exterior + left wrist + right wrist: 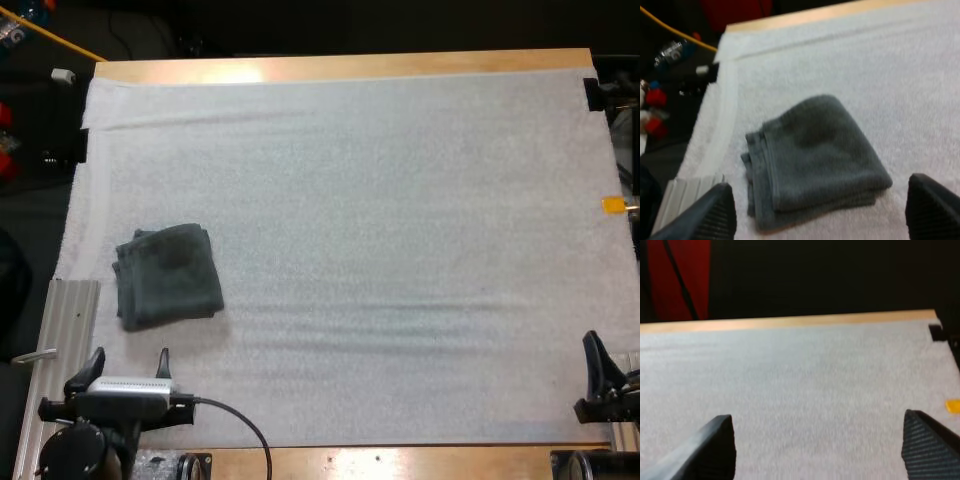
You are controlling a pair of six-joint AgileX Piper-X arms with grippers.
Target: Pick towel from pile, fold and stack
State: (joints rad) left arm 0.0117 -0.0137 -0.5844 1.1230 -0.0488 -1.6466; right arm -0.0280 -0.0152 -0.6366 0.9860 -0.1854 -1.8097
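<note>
Wooden table [340, 66] is carrying a white mat [400, 250] that is covering nearly all of its top, with strips of bare wood showing along the far and near sides. At the far left, a ribbed metal plate [70, 320] is lying along the table's edge, just beside the mat's near left corner. Next to it, on the left part of the mat, a dark grey-green towel [168, 275] is lying folded into a rough square, its layered edges facing the mat's left border and its smooth fold facing the middle of the table. The top layer is sitting a little askew on the layers beneath it.

Just on the near side of the towel, the left gripper [124, 360] is hovering over the mat, coming in from the near left corner. Its two black fingers [710, 215] are standing wide apart and are holding nothing. From the left wrist, the towel is lying ahead of them and between their lines, clear of both tips.

Well apart from all this, at the near right corner of the mat, the right gripper [817, 417] is pointing towards the far side of the table. Its fingers [715, 445] are also spread wide and are gripping nothing, with plain white mat stretching ahead of them to the far wooden edge.
</note>
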